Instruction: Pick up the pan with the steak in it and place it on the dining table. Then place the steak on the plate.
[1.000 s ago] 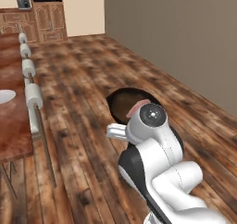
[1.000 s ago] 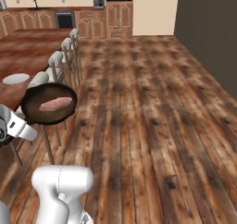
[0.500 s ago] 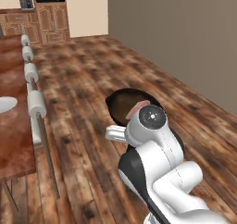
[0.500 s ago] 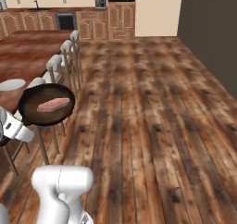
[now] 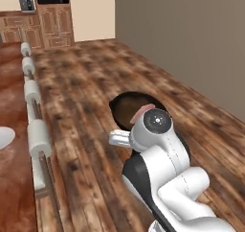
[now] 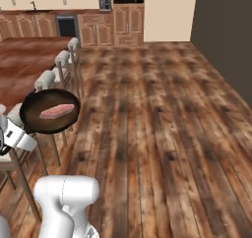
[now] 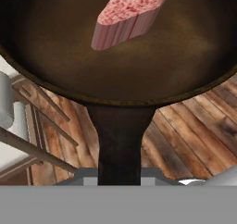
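Note:
The dark round pan (image 6: 49, 111) hangs in the air over the wood floor, beside the row of chairs. The pinkish-red steak (image 6: 57, 111) lies inside it. In the hand view the pan (image 7: 69, 47) spreads across the top, the steak (image 7: 129, 10) lies at its far side, and my gripper (image 7: 120, 177) is shut on the black handle (image 7: 120, 140). From the left base view the pan (image 5: 129, 106) and steak (image 5: 143, 112) peek out behind my arm. The dining table (image 5: 14, 178) lies to the left with the white plate (image 5: 4, 137) at its edge.
White-backed chairs (image 5: 38, 137) stand in a row along the table's near side, between the pan and the tabletop; the same chairs (image 6: 47, 79) appear at the left of the right base view. Kitchen cabinets (image 6: 98, 33) line the far wall. Open floor stretches to the right.
The whole picture has shifted in both base views, so the base has driven and turned a little by the table. The pan stays in my grip with the steak in it.

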